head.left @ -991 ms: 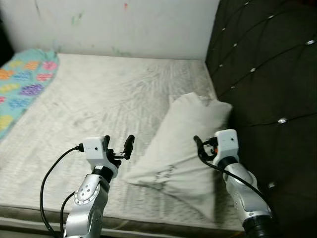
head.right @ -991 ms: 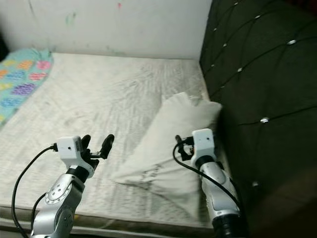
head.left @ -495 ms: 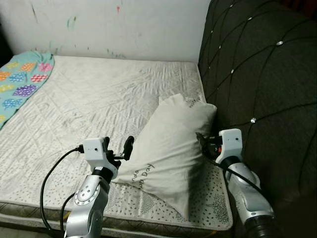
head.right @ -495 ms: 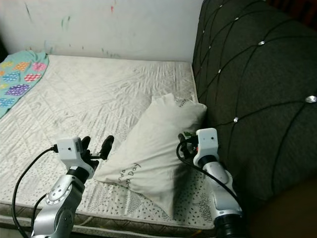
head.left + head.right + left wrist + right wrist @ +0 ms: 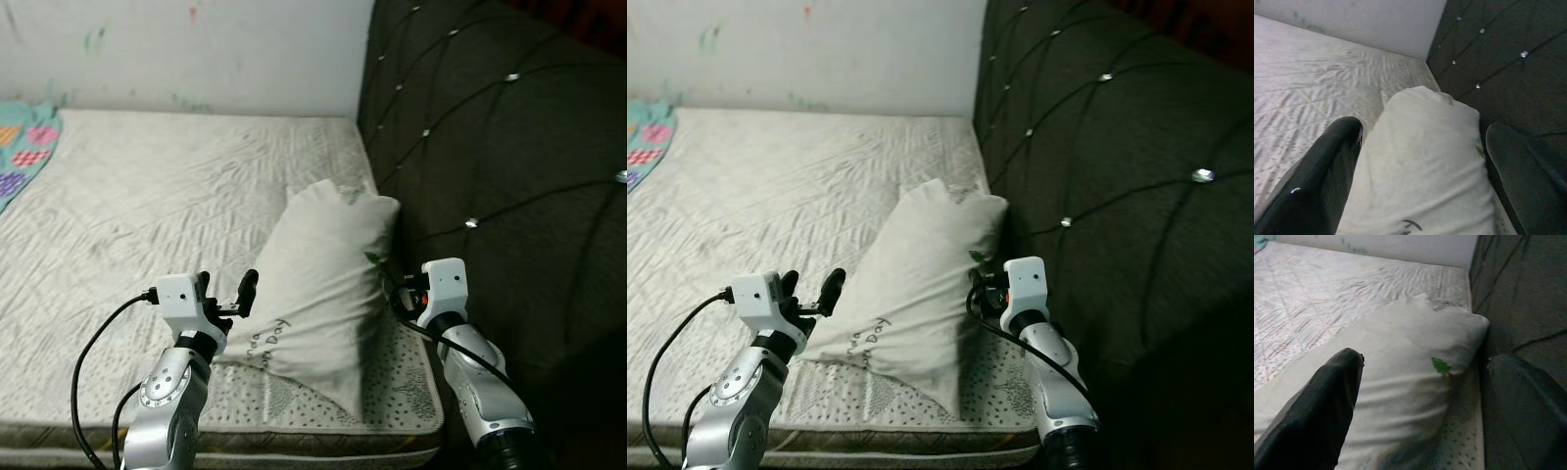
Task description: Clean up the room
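Observation:
A white pillow (image 5: 318, 284) with small black lettering lies tilted on the pale quilted mattress (image 5: 147, 196), its far end against the dark headboard. My left gripper (image 5: 227, 286) is open just off the pillow's near left corner; in the left wrist view the pillow (image 5: 1425, 161) lies between and beyond the two black fingers (image 5: 1317, 181). My right gripper (image 5: 394, 290) is open at the pillow's right side, in the gap beside the headboard. In the right wrist view the pillow (image 5: 1410, 367), with a small green mark, sits ahead of the spread fingers (image 5: 1322, 401).
A dark tufted headboard (image 5: 490, 147) with shiny buttons rises along the right. A teal patterned blanket (image 5: 20, 147) lies at the mattress's far left. A pale wall (image 5: 196, 49) backs the bed. The mattress's front edge (image 5: 294, 431) runs below my arms.
The whole view has swung to the right: the blanket has slid toward the left border and the mattress's front edge is still in sight. Both grippers keep much the same open pose by the pillow.

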You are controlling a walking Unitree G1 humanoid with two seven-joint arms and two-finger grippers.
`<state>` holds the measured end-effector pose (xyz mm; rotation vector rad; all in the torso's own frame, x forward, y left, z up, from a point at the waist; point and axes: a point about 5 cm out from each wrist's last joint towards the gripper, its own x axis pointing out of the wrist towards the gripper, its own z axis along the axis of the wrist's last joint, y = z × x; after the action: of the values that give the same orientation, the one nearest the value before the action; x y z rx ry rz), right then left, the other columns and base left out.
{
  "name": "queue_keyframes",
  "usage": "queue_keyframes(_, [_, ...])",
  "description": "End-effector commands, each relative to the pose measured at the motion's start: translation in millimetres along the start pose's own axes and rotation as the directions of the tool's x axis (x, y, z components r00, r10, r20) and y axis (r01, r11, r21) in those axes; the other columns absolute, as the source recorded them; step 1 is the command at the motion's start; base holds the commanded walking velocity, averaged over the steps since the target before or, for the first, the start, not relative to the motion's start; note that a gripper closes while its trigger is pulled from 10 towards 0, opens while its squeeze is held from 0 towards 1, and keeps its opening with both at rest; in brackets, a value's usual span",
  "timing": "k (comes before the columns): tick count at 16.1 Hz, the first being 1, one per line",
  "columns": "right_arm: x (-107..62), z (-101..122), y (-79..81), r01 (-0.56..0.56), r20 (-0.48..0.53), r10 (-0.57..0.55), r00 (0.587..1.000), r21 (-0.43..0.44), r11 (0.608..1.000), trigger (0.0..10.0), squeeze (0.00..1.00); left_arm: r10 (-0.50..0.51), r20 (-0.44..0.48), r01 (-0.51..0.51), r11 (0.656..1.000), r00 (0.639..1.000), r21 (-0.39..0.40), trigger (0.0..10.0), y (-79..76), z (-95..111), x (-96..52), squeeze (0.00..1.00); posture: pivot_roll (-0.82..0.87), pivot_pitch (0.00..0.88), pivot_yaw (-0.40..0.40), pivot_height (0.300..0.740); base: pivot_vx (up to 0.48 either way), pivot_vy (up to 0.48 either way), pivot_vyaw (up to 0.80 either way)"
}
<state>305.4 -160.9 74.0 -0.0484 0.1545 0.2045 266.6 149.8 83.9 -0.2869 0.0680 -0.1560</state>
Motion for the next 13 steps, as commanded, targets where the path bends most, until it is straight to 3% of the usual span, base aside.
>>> queue_keyframes(1, [2.5,7.1,0.7,-0.011,0.028,0.011,1.000,-0.003,1.000,10.0,0.00,-0.007,0.009,0.007,1.000,1.000,0.002,10.0,-1.8,1.6,1.0,0.00,-0.06,0.000,-0.014,0.740,0.000,0.000,0.00])
queue_keyframes(6, [2.7,7.1,0.8,-0.014,0.027,0.014,1.000,-0.012,1.000,10.0,0.00,-0.021,0.017,0.021,1.000,1.000,0.005,10.0,-3.9,2.7,0.9,0.00,-0.06,0.000,-0.016,0.740,0.000,0.000,0.00])
queue_keyframes(13, [1.5,4.5,0.6,-0.009,0.015,0.009,1.000,-0.010,1.000,10.0,0.00,-0.008,0.022,0.008,1.000,1.000,-0.019,10.0,-1.6,3.8,0.9,0.00,-0.06,0.000,-0.014,0.740,0.000,0.434,0.00])
